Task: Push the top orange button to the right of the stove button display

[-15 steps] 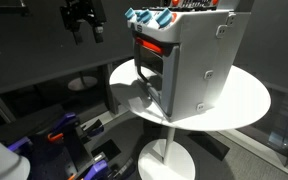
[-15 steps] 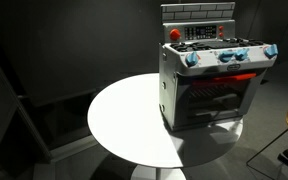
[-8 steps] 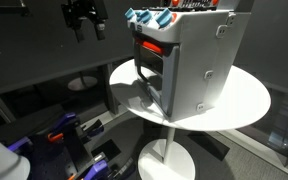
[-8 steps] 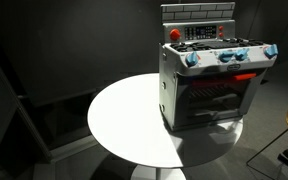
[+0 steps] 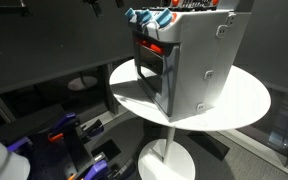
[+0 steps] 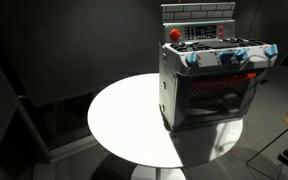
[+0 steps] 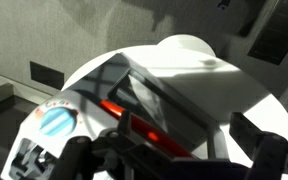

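The stove point(image 6: 209, 85) stands on the round white tabletop point(image 6: 124, 120), close to one edge, with lots of bare top beside it. It has blue knobs point(image 6: 229, 55) in a row along the front. Behind them a back panel point(image 6: 199, 30) sticks up. The top orange button is on that panel, to the right of the little display. It is small in these pictures, but you can pick it out.

The wrist view looks down at the stove from above and in front. You can see a blue knob point(image 7: 54, 120) and the red strip point(image 7: 134, 118) over the door. The fingers point(image 7: 274, 155) show as dark, blurry shapes at the bottom corners. They look spread wide apart, with nothing between them. They are well away from the panel and touch nothing.

I think the job is only starting, because the arm has to get to the button first. A good way would be to press the fingers together, so they make one small tip. Wide fingers could hit two buttons at once, or bump a knob. Then bring the tip in over the knobs, not through them. Line it up with the top button and push gently, straight at the panel. The stove looks light, so a hard push could slide it or tip it back toward the edge. A slow, short push is best
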